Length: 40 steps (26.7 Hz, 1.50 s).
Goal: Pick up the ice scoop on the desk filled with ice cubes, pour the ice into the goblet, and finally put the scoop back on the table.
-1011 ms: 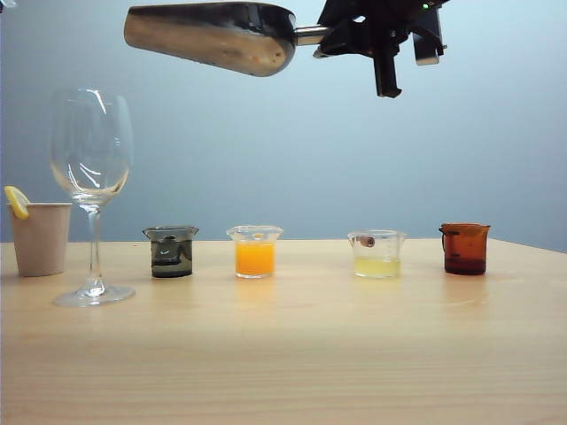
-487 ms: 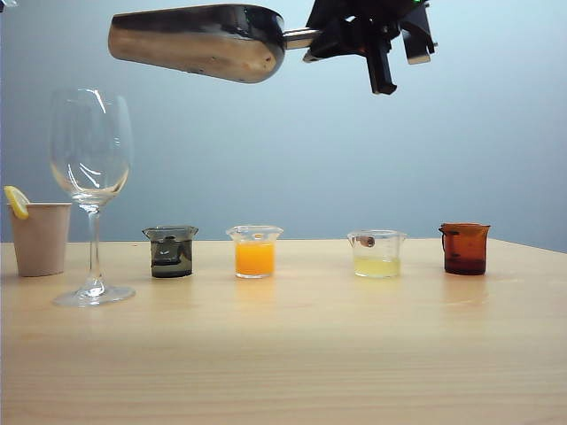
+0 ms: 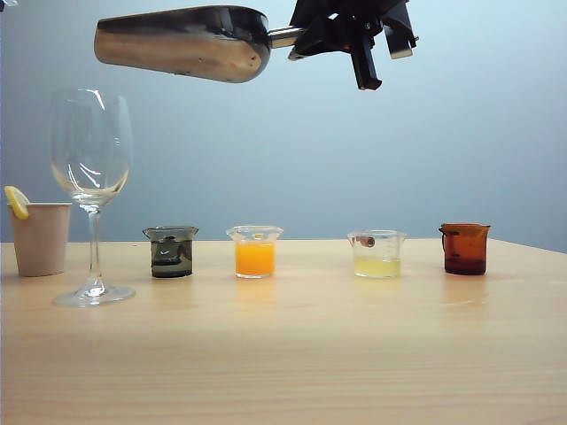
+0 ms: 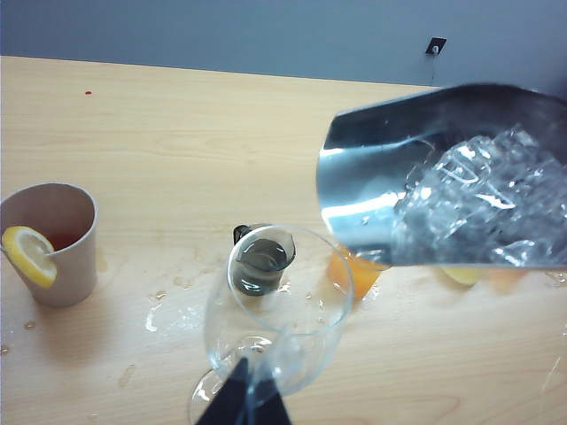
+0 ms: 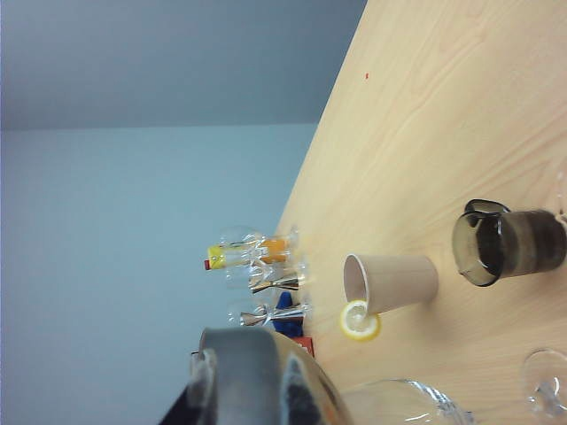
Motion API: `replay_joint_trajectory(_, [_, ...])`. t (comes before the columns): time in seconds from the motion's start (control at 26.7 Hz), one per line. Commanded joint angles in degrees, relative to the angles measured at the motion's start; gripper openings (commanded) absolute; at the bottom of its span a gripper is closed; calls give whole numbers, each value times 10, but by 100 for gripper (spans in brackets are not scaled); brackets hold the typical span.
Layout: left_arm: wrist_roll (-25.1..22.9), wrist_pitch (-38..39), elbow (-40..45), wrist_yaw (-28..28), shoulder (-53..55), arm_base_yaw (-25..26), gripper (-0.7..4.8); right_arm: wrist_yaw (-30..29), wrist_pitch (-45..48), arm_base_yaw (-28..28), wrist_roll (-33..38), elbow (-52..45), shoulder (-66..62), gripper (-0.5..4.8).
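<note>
Exterior view. Goblet (image 3: pixel 91 190) stands upright on the tabletop (image 3: pixel 292 354), empty as far as visible. Just beside it, toward the frame edge, a paper cup (image 3: pixel 40 239) with a lemon slice (image 3: pixel 15 201) on its rim. On the goblet's other side, a row of four small beakers: dark grey (image 3: pixel 170 251) nearest, then orange (image 3: pixel 255 251), pale yellow (image 3: pixel 376 254), and brown (image 3: pixel 464 248) farthest. Ice scoop (image 3: pixel 184 42) is held high above the tabletop, roughly level, its open mouth pointing toward the goblet and almost over it, well above the rim. Right gripper (image 3: pixel 312 35) holds the scoop's handle, jaws clamped on it.

Left wrist view. Goblet seen from above, just in front of this camera; dark parts of the left gripper (image 4: pixel 244 403) show at the frame edge below the goblet, jaw state cannot be told. Scoop hangs above and beside the goblet's rim, with ice cubes (image 4: pixel 483 204) piled in its bowl. Paper cup stands on the goblet's far side from the scoop. Wet spots on the tabletop around the goblet's foot.

Right wrist view. Rear of the scoop close up; goblet rim, paper cup and dark grey beaker beyond it.
</note>
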<state>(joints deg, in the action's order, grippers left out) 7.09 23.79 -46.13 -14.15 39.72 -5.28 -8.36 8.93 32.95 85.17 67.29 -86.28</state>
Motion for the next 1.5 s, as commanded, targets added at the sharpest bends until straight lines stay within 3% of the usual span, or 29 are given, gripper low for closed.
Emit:
replay_joint_trajectory(0.04, [-2,-8,-3,-2,-1,1,-5,8,7,9,-16,13,5,-5])
replay_joint_trajectory(0.64, [-2,-8,-2,-2,3,1,-5,45,-1,18,-73,40,-14,-5])
replay_joint_trajectory(1.5, [-2,-8,-3,-1,3,1,-5,50,-3,22,-107,52,-16,-5])
